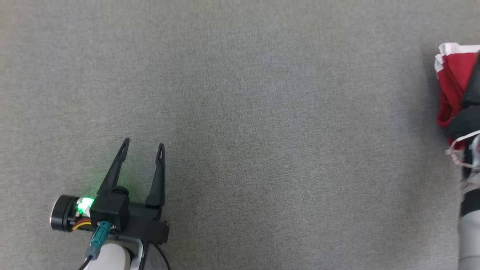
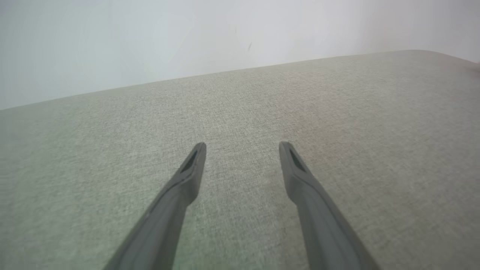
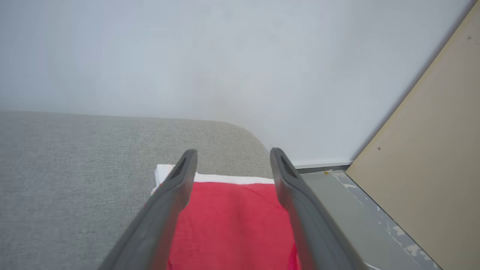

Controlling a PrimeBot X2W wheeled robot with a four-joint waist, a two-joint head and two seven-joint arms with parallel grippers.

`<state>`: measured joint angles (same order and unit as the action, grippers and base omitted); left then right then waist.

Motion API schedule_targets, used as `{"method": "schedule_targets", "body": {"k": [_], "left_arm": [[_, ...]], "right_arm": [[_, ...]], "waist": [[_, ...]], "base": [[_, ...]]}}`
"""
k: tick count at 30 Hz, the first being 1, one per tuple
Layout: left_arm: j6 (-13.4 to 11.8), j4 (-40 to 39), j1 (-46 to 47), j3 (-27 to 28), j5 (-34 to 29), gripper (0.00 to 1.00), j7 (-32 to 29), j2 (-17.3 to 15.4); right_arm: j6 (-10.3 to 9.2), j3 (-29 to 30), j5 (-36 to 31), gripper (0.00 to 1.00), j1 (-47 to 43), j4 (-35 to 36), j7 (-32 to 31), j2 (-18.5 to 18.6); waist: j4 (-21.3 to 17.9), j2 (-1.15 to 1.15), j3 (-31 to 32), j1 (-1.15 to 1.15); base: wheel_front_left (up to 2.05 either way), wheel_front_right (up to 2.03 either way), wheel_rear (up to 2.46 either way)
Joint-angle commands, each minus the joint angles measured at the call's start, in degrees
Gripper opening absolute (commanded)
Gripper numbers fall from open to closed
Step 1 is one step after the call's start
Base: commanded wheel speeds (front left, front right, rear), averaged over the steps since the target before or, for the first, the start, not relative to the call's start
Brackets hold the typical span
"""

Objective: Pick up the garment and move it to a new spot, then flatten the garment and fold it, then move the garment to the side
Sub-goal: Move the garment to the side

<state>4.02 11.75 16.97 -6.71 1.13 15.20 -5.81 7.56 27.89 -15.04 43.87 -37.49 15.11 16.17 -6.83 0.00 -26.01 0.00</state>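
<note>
Left gripper point(image 1: 144, 143) hovered at the near left over the grey table point(image 1: 262, 112), fingers spread and empty, pointing toward the far side. Right gripper point(image 3: 233, 151), likewise spread with nothing held, held nearly level over the red-and-white garment point(image 3: 232, 221) lying by the table's right edge.

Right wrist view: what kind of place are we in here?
Probably an indoor test room or workshop: a broad grey fabric-covered surface set against a plain pale wall, with a paint-flecked grey floor and a bare wooden board beside it.
</note>
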Motion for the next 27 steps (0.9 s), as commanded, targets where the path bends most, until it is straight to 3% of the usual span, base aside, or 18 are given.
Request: {"method": "schedule_targets", "body": {"k": [1, 14, 27], "left_arm": [[-0.32, 0.23, -1.16, 0.29, 0.21, 1.0, -0.09, -0.08], [-0.82, 1.56, -5.13, 2.95, 2.04, 1.0, 0.02, 2.02], [-0.82, 3.78, -11.08, 7.09, 2.83, 1.0, 0.03, 2.71]], "right_arm": [[-0.15, -1.51, 1.01, 1.0, -1.67, 1.35, 0.04, -0.99], [-0.15, -17.57, 12.34, 1.0, -15.32, 7.84, 0.04, -9.64], [-0.15, -24.26, 15.49, 1.0, -26.84, 11.07, 0.04, -13.2]], "waist": [[0.29, 0.0, 1.68, 0.0], [4.79, 0.0, 10.57, 0.0], [6.12, 0.0, 18.7, 0.0]], "base": [[0.0, 0.0, 0.0], [0.0, 0.0, 0.0], [0.0, 0.0, 0.0]]}}
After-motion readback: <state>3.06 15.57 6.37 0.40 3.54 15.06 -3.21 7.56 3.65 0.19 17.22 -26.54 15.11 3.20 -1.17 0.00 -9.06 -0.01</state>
